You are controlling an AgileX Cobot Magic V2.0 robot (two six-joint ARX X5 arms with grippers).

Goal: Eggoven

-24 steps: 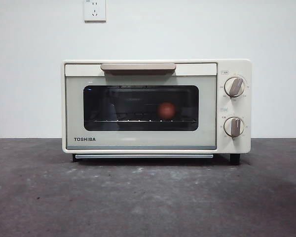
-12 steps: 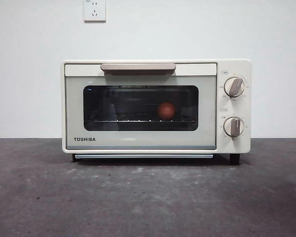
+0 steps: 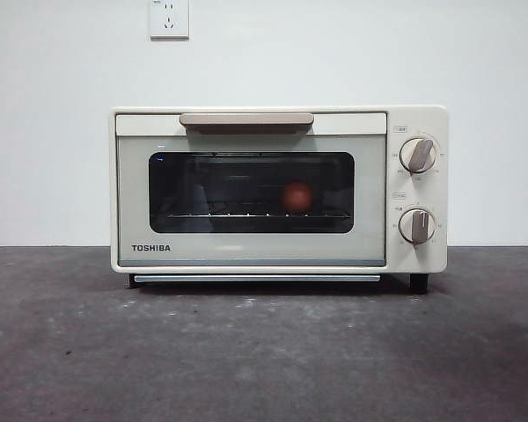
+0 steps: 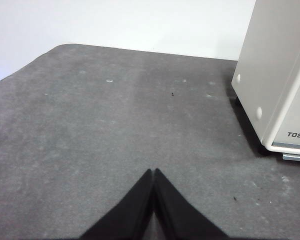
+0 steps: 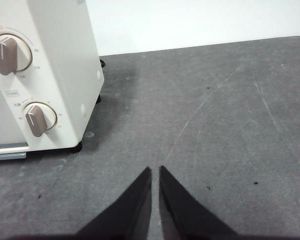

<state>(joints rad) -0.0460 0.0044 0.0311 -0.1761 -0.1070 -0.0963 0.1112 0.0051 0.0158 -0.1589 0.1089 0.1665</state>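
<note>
The cream TOSHIBA toaster oven stands in the middle of the table with its dark glass door closed and its tan handle up. Behind the glass, the orange-brown egg rests on the wire rack, right of centre. My left gripper hovers over the mat off the oven's left side, jaws shut and empty. On the other side, my right gripper is shut too, holding nothing, beside the oven's two knobs. Neither arm shows in the front view.
A dark grey mat covers the table in front of and around the oven. A white wall with a power socket stands behind it.
</note>
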